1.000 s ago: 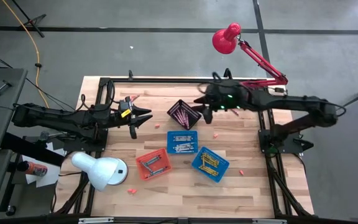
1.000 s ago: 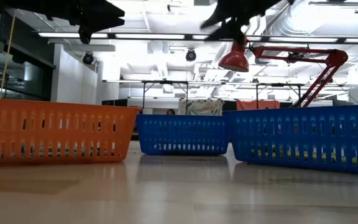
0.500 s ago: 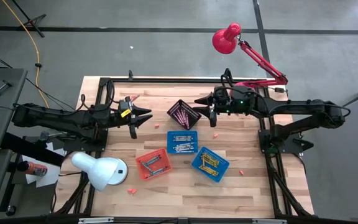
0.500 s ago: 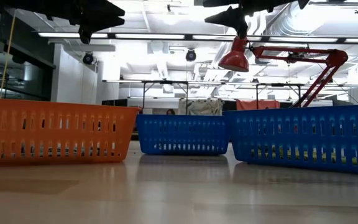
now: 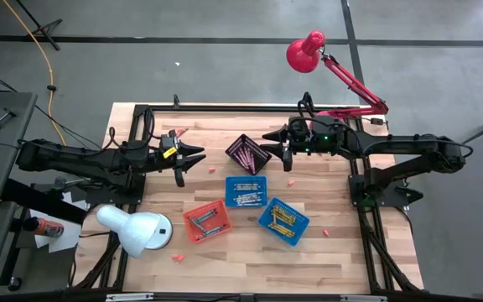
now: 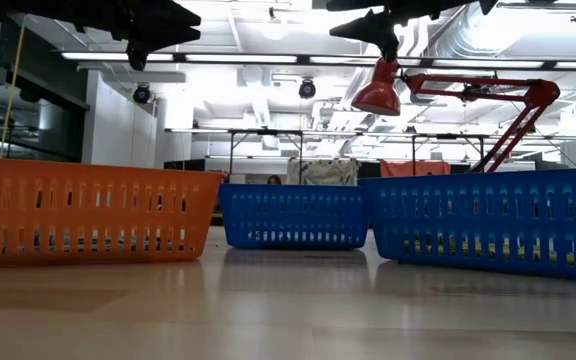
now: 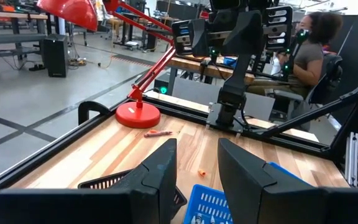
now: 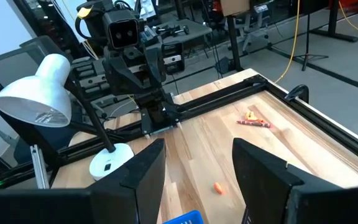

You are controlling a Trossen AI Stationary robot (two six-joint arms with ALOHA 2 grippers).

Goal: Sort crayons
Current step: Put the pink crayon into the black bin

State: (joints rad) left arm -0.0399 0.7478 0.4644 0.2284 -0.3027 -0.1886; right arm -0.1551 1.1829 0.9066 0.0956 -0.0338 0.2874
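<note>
Wooden planks make up the table (image 5: 250, 260), set on a grey floor with a red lamp (image 5: 305, 50) at about one o'clock and a white lamp (image 5: 132, 231) at about eight o'clock. Four small mesh baskets sit near the middle: a black basket (image 5: 248, 153) with pink and red crayons (image 5: 246, 155) inside, a blue basket (image 5: 245, 191) just below it, a second blue basket (image 5: 283, 221) toward five o'clock holding yellow crayons (image 5: 282, 220), and an orange basket (image 5: 206, 221) toward seven o'clock. A few loose crayons (image 5: 290, 180) lie scattered on the bare wood, some near the far edge.

Both arms hang above the table, clear of the baskets. At nine o'clock, the left tool (image 5: 189, 161) has its fingers partly apart with nothing between them. At about one o'clock of the black basket, the right tool (image 5: 277, 144) has its fingers partly apart and empty. Beyond the table, a person (image 7: 309, 43) sits at a desk.
</note>
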